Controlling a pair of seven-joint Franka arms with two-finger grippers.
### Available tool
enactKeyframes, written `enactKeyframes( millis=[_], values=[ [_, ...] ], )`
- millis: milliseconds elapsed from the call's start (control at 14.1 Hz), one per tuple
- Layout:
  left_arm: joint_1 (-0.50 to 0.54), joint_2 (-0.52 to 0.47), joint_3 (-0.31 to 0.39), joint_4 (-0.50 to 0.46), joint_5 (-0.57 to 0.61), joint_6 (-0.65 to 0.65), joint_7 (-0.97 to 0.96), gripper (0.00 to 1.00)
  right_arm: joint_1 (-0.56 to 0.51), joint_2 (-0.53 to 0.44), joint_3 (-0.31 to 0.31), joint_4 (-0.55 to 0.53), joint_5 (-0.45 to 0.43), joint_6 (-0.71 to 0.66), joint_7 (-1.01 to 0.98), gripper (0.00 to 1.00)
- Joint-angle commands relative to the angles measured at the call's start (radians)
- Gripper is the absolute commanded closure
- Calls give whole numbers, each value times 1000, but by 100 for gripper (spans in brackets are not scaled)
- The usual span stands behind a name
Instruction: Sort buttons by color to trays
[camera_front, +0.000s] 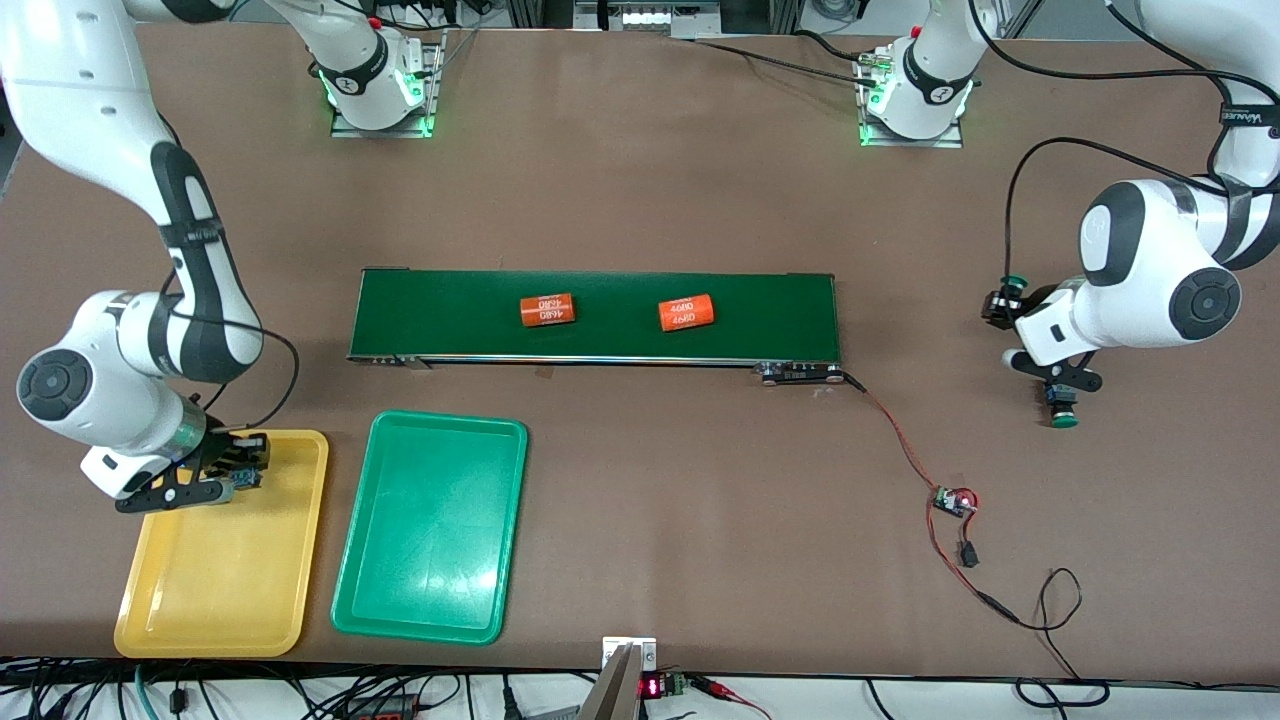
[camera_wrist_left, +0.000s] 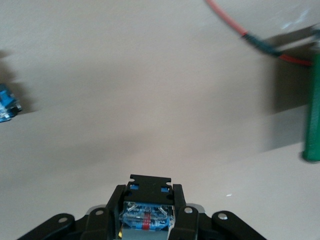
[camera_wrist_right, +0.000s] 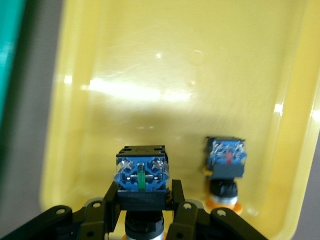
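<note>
Right gripper (camera_front: 235, 470) clamps a button (camera_wrist_right: 142, 172) low over the yellow tray (camera_front: 220, 600), low in the frame. Its cap is hidden, probably orange. Risk: dropped here it may knock or land on the orange button (camera_wrist_right: 226, 160) just beside it and tip. Wrist points down.

Left gripper (camera_front: 1058, 395) grips a green button (camera_front: 1063, 420), mid-frame at its own end, well apart from the green tray (camera_front: 430, 600). Crossing risks an arm clash.

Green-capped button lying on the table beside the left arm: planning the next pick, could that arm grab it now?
Probably not yet: the left tool is shut on another green-capped button. Nothing else blocks the lying button.
</note>
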Motion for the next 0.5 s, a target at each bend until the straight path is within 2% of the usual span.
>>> enactKeyframes(
  millis=[0,142,213,284,355,426],
  values=[
    [6,-2,-56,44,-28,-47,-88,91,-20,63,7,59,-6,38,-21,100],
    [-10,-1,-100,49,-52,-45,-173,91,-21,81,7,57,-6,67,-20,98],
    [-14,-1,-122,50,-92,-44,-211,91,-20,89,7,57,-6,77,-23,72],
    [-18,2,-148,64,-136,-44,-246,91,-17,91,8,55,-5,77,-20,37],
    [-20,6,-175,78,-170,-44,-280,91,-12,89,8,52,0,77,-12,28],
    [-26,10,-186,92,-198,-42,-317,91,-8,84,8,51,3,77,-5,0]
  ],
)
